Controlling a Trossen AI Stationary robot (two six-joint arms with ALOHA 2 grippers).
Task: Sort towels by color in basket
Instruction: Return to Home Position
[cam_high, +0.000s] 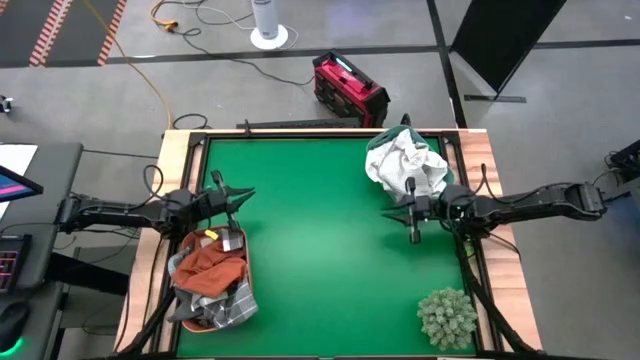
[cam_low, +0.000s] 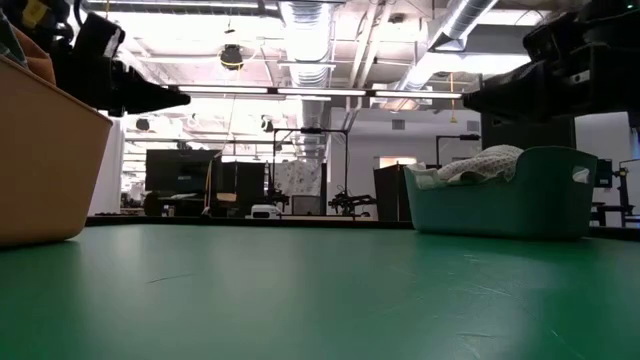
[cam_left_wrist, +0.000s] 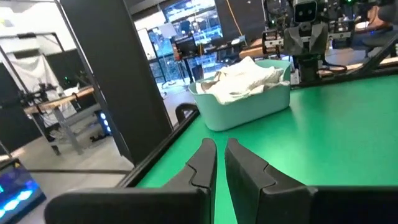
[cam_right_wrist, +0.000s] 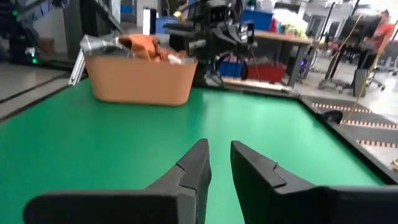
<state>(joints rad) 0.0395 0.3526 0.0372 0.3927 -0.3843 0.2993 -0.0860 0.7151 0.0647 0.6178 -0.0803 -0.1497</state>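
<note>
Light: bright, even, from ceiling strip lamps (cam_low: 300, 92) in the low view's upper centre.
Glare: ceiling blown white around them.
Shadows: faint, soft-edged on the green surface (cam_high: 320, 220).

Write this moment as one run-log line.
left gripper shut, near orange bin | right gripper slightly open, near green bin | white towels: green bin | rust, grey towels: orange bin
</note>
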